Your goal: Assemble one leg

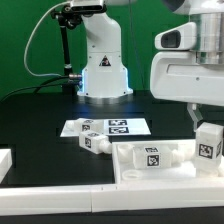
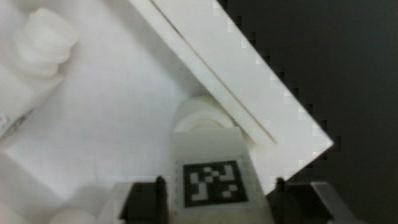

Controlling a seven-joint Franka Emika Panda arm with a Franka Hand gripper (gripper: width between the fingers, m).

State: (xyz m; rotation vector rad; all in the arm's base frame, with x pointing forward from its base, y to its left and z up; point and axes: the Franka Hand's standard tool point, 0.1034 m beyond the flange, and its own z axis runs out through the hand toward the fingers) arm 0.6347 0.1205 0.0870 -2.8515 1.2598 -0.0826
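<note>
My gripper (image 1: 205, 128) is at the exterior view's right, shut on a leg (image 1: 208, 140), a chunky white peg with a black-and-white tag. It holds the leg upright just above the right end of the large white rimmed panel (image 1: 135, 170). In the wrist view the leg (image 2: 214, 165) sits between my two dark fingers (image 2: 151, 200), over the panel's corner beside its rim (image 2: 214, 70). A second leg (image 1: 152, 156) lies inside the panel; it shows blurred in the wrist view (image 2: 39, 55). A third leg (image 1: 95, 143) lies on the black table.
The marker board (image 1: 105, 127) lies flat in front of the robot base (image 1: 103, 75). A white part (image 1: 5, 160) shows at the exterior view's left edge. A long white bar (image 1: 80, 205) runs along the front.
</note>
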